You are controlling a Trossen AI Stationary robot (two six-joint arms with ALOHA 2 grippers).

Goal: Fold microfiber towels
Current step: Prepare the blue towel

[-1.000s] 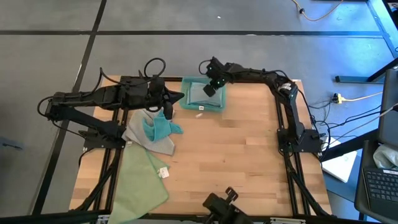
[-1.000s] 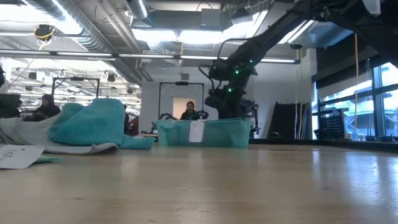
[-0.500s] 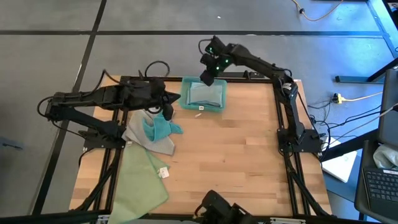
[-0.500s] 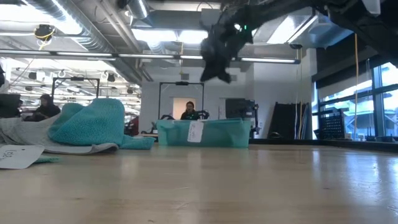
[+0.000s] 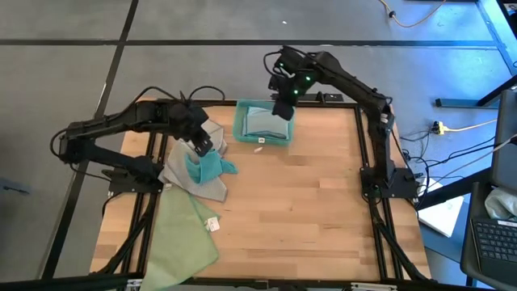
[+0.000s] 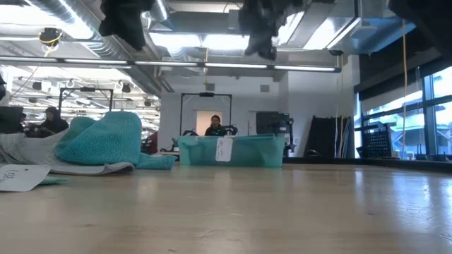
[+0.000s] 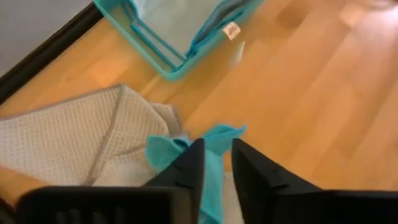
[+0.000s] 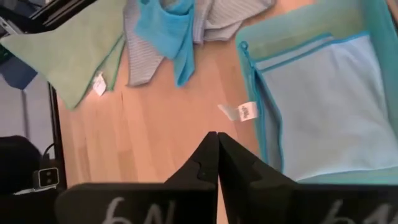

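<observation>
- Wooden planks form the tabletop [image 5: 307, 210], framed by black rails, with grey floor around it in the high view.
- Nearest the front edge, at the left corner, a pale green towel [image 5: 182, 234] lies spread flat, one part hanging past the edge; a small white tag [image 5: 213, 225] sits at its inner side.
- Farther back on the left, a light grey towel [image 5: 187, 179] lies rumpled, with a teal towel [image 5: 207, 167] bunched on top of it; in the low view the teal one rises as a soft mound over the grey.
- Above that heap hangs the left pincer [image 5: 203, 146], off the cloth; the left wrist view shows its two dark fingers [image 7: 189, 171] a narrow gap apart, nothing between them, teal cloth just beyond the tips.
- At the far edge, about mid-width, stands a teal plastic bin [image 5: 239, 129] with a white label [image 5: 260, 140] on its near wall.
- Inside the bin a pale blue-green towel [image 5: 263, 123] lies flat; it may be folded, though the view is too coarse to be sure.
- Over the bin's far right corner hovers the right pincer [image 5: 280, 108], raised well above it; the right wrist view shows its fingers [image 8: 200, 167] pressed together, holding nothing.
- Beyond the tabletop, the low view shows a workshop with ceiling lights, and a person [image 6: 215, 125] seated far behind the bin.
</observation>
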